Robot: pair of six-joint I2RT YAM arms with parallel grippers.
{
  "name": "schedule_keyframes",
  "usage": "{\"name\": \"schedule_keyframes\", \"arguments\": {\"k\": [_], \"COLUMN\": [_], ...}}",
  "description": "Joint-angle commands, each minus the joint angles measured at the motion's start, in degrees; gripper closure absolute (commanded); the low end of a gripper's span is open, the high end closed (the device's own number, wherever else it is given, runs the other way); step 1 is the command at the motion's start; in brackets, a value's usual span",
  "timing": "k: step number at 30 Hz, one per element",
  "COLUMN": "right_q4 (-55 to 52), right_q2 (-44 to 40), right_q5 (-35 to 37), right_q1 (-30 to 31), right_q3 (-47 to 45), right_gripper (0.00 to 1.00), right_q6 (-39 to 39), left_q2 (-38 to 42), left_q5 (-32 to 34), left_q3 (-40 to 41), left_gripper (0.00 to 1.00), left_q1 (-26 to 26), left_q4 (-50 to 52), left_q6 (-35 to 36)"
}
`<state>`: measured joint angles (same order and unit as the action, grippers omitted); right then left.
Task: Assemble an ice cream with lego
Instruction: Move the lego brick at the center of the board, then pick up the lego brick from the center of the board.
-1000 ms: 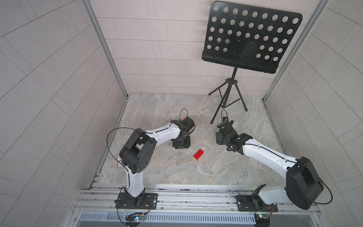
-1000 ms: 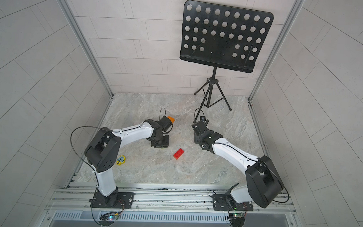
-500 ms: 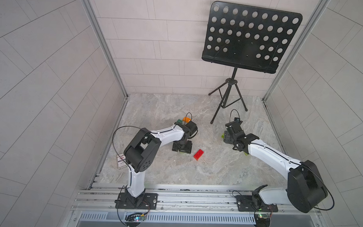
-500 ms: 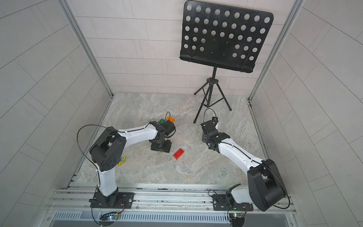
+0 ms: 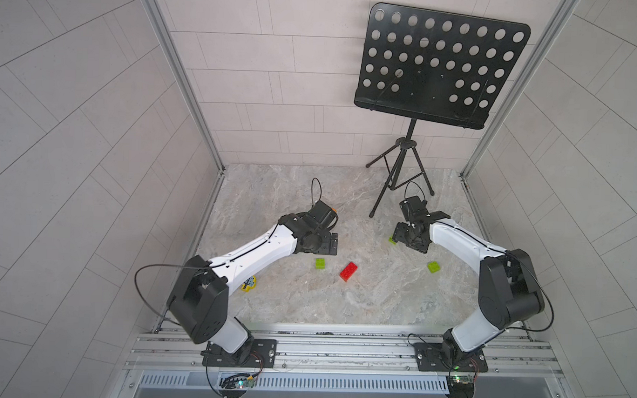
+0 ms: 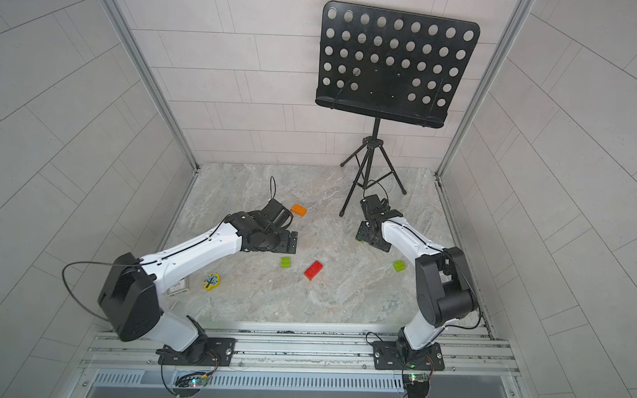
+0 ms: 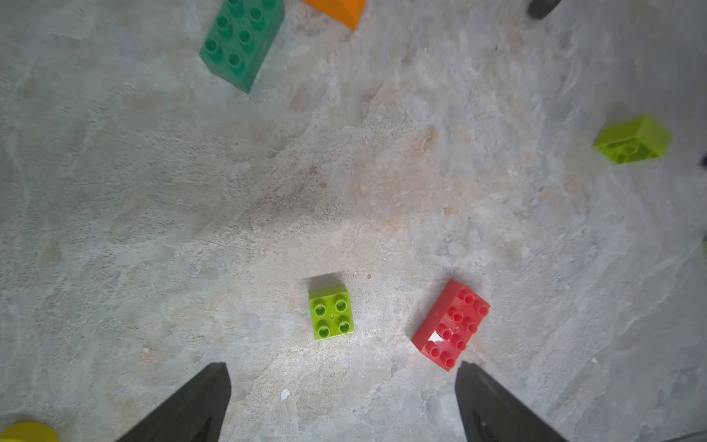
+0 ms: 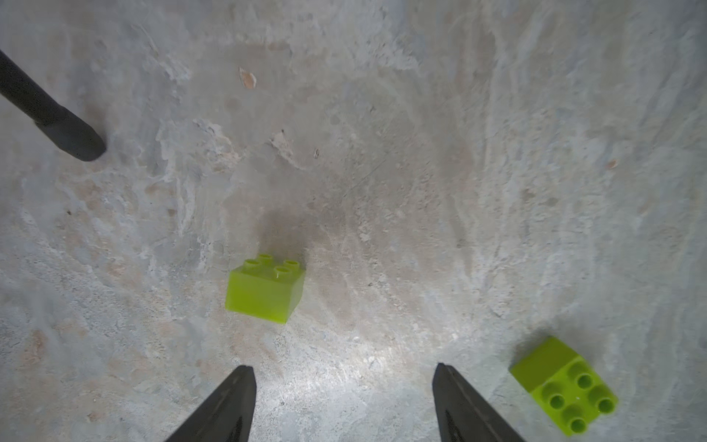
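Lego bricks [image 5: 348, 271] lie loose on the marbled table [image 5: 291, 191], each apart from the others and none stacked. As for print, a small card [image 6: 178, 289] lies half under the left arm, its lettering too small to read, and the flat yellow piece [image 6: 211, 280] beside it bears a little tree drawing. In the left wrist view the red brick [image 7: 451, 325] shows two rows of round studs facing up. A small lime-green brick [image 7: 331, 313], four studs up, sits near it. A longer dark green brick [image 7: 243, 42] and the orange brick [image 7: 336, 11] lie farther off, close together. A second lime-green brick [image 7: 633, 139] rests tipped on its side, hollow underside showing. The left gripper [image 7: 342, 365] hangs above the table with its fingers spread wide and nothing between them. The right gripper [image 8: 343, 366] is likewise parted and empty, with a third lime-green brick [image 8: 266, 291] on the table to the right of its fingertips. A black music stand [image 5: 438, 65] stands at the back.
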<state>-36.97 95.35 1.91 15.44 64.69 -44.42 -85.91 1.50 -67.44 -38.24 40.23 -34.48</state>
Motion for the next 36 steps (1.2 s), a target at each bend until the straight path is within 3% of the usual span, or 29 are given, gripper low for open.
{"name": "schedule_keyframes", "arguments": {"k": [1,9,21,28,34,36], "right_q4": [-5.22,-7.07,-7.33,-8.64,-7.60,-7.15], "right_q2": [3.98,10.21,15.17,19.34,17.42,17.24], "right_q5": [1.43,4.08,2.57,2.40,4.18,3.57], "right_q1": [1.49,3.19,3.50,3.54,3.53,3.20], "right_q3": [3.67,9.29,15.14,18.65,16.40,15.96], "right_gripper": [0.23,0.26,0.31,0.48,0.63,0.75], "right_q6": [-2.55,-3.86,-5.87,-5.17,-4.19,-3.25], "left_q2": [2.47,4.12,4.05,3.82,3.34,3.01], "left_q5": [1.58,-3.96,-7.90,-8.91,-9.73,-10.47], "left_q3": [2.09,2.33,2.51,2.64,2.66,2.75], "left_gripper": [0.00,0.00,0.00,0.00,0.00,0.00], "left_q1": [1.44,2.37,2.34,2.29,2.42,2.38], "left_q4": [-1.34,-2.32,-3.06,-3.29,-3.54,-3.74], "left_q6": [-3.10,-3.71,-4.19,-4.23,-4.51,-4.72]}}
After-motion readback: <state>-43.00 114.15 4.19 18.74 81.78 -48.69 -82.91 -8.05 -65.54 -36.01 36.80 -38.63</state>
